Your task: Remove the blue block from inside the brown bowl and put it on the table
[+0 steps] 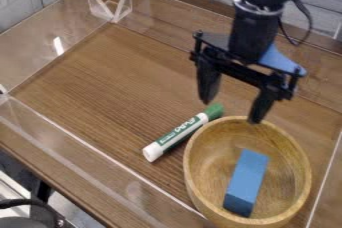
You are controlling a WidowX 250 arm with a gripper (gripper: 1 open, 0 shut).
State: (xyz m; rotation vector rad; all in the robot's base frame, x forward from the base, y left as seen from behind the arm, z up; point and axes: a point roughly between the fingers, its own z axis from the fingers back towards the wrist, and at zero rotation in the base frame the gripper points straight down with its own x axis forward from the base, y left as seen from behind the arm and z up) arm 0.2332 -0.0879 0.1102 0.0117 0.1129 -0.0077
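Note:
The blue block (247,181) lies inside the brown bowl (201,167) at the front right of the table (107,77). My gripper (233,101) hangs open above the table, just behind the bowl's far rim, with nothing between its fingers. One dark fingertip (207,94) is over the marker's green cap, and the other fingertip (259,108) is over the bowl's back edge.
A green-and-white marker (182,134) lies on the table, touching the bowl's left side. Low clear acrylic walls (54,132) border the tabletop, with a folded clear piece (107,4) at the back left.

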